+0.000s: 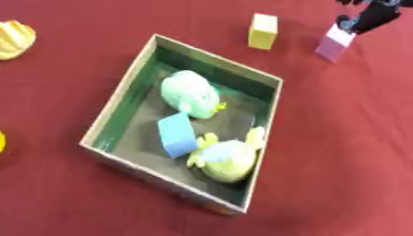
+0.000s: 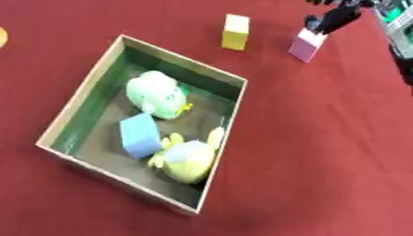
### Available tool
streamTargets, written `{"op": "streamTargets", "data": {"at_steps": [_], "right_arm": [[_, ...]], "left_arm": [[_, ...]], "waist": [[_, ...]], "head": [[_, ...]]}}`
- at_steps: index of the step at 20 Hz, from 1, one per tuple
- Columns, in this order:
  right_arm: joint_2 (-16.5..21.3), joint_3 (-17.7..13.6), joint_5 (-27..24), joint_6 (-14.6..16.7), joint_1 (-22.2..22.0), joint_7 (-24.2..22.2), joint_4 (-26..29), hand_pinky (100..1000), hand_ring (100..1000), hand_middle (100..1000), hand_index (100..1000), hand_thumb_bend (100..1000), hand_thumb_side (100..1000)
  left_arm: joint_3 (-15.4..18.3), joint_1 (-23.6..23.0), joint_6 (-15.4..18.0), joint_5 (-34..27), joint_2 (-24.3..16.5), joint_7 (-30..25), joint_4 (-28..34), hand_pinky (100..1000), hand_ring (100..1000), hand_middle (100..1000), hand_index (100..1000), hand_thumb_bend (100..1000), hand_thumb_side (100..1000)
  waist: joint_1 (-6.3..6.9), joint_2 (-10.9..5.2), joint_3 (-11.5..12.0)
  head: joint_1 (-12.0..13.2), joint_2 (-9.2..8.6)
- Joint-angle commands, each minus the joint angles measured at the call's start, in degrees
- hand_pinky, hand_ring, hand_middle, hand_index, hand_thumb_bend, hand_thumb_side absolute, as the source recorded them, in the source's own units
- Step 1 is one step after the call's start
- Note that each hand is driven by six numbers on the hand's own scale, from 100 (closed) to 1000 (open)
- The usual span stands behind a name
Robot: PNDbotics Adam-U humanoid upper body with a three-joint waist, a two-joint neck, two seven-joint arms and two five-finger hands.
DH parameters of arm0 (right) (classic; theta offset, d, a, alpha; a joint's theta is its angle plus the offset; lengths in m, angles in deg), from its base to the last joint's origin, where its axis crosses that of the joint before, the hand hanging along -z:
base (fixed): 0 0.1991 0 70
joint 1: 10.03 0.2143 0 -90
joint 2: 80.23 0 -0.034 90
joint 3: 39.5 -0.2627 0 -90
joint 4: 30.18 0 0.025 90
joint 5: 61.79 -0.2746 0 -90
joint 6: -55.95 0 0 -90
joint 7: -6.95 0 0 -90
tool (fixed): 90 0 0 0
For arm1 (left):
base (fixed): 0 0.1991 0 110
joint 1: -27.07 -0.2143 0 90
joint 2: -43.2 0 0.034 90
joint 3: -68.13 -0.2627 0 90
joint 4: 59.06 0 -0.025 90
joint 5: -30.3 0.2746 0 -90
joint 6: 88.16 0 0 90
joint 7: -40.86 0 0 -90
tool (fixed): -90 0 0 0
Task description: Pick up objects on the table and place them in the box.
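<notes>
Reaching from the upper right corner, the right hand (image 1: 367, 17) is at the top of the pink block (image 1: 334, 42) standing beside the yellow block (image 1: 263, 31), its grasp indiscernible; next, lift and carry it to the box (image 1: 121, 99).

The table (image 1: 339, 152) is covered with a dark red cloth. An open box (image 1: 262, 138) with pale walls and a green lining sits directly on it, turned askew, taking up the middle. Toward the far edge, a yellow block (image 1: 263, 31) stands upright on the cloth, just beyond the box's far corner. A pink block (image 1: 335, 42) stands to its right, near the far right corner. A yellow ridged thing (image 1: 14, 39) lies at the left edge, well apart from the box. Another bit of yellow (image 1: 2, 141) shows lower down that same edge.
</notes>
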Motion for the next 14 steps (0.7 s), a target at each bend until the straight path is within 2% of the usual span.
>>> {"op": "streamTargets", "data": {"at_steps": [1,7,9,14], "right_arm": [[2.0,-0.2,2.3,1.0,0.7,-0.5,0.9,894,990,930,962,100,269],[1.5,-0.1,4.1,2.2,0.9,-1.7,0.4,895,989,915,959,100,289],[1.3,-0.1,4.1,2.4,0.8,-2.2,0.1,894,989,911,958,100,321],[0.5,0.1,3.7,2.6,1.0,-3.0,-0.5,897,995,908,965,100,487]], "left_arm": [[0.4,0.5,0.1,0.1,-1.7,-0.2,0.9,798,637,678,850,100,598],[0.4,0.4,0.1,0.0,-1.7,-0.2,0.9,798,636,678,849,100,598],[0.4,0.4,0.0,0.0,-1.7,-0.2,0.9,798,637,678,849,100,597],[0.4,0.4,0.0,0.0,-1.7,-0.3,0.9,798,637,679,849,100,597]], "waist": [[0.27,-1.43,0.1],[0.33,-1.14,0.1],[0.35,-1.12,0.0],[0.41,-1.31,0.1]], "head": [[0.0,-0.17],[-0.2,0.07],[-0.2,0.28],[-0.2,0.67]]}}
